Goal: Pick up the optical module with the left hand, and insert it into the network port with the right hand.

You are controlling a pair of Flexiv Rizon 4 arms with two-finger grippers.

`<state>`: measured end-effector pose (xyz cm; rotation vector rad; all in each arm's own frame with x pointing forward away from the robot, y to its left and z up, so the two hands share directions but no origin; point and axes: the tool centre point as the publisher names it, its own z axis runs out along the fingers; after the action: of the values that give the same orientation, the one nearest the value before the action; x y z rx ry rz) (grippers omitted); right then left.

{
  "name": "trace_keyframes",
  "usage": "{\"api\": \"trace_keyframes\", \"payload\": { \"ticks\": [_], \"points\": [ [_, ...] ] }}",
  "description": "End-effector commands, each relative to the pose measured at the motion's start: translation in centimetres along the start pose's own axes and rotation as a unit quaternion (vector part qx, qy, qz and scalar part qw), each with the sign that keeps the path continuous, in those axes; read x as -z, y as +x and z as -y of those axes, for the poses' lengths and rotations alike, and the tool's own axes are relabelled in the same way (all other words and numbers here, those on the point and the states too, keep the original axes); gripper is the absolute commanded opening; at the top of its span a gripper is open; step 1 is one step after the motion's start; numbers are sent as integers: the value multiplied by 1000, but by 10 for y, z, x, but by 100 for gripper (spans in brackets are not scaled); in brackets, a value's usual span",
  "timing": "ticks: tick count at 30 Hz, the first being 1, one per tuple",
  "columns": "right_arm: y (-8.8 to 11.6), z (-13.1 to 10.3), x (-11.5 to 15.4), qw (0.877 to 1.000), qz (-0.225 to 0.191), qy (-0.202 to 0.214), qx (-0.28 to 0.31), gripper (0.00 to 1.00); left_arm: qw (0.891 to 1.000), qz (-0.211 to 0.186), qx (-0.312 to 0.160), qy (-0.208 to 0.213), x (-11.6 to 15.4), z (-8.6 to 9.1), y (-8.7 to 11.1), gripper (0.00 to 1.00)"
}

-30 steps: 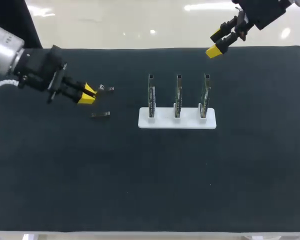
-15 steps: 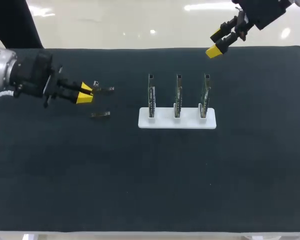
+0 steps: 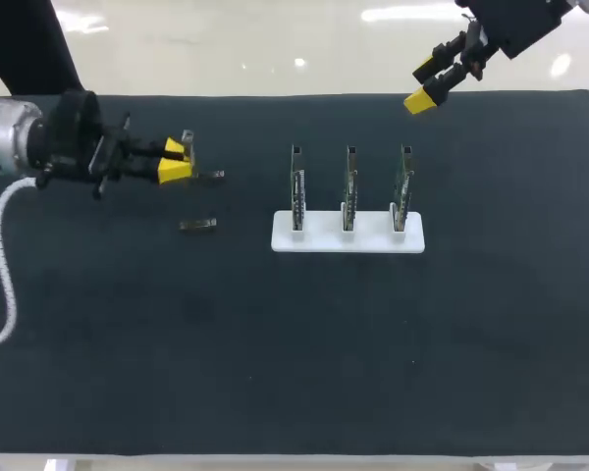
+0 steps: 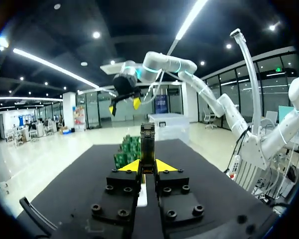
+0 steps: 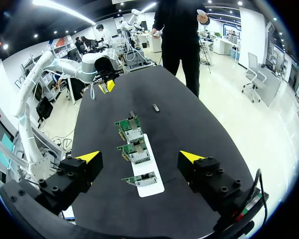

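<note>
Optical module (image 4: 147,142) upright, clenched between left jaws, two spare modules (image 3: 212,176) (image 3: 197,225) on surface (image 3: 275,343) near them, white holder (image 3: 373,238) carrying three circuit boards (image 3: 348,186), right jaws released, well apart.

The head camera is looking down from above and behind, far enough off to be taking in the whole counter (image 3: 294,373) and both arms. The left wrist camera is sitting close behind the left end effector (image 4: 148,166), facing level across the counter, with the optical module (image 4: 147,142) clamped in its tips filling the near middle. The right wrist camera is hanging high over the far edge behind the right end effector (image 5: 140,157), looking down the counter's length. All three are sharing the board stand (image 3: 347,235); each wrist camera is also catching the other arm.
</note>
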<state>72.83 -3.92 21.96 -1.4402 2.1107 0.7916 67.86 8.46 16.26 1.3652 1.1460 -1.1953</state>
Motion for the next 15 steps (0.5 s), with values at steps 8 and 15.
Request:
{"api": "trace_keyframes", "payload": {
  "ticks": [8,15],
  "points": [
    [0,0,0,1000,0,0,0,100,998,58,-2,-23,-48,-22,-19,0],
    [0,0,0,1000,0,0,0,100,998,49,-1,-35,-65,-26,-27,0]
  ]
}}
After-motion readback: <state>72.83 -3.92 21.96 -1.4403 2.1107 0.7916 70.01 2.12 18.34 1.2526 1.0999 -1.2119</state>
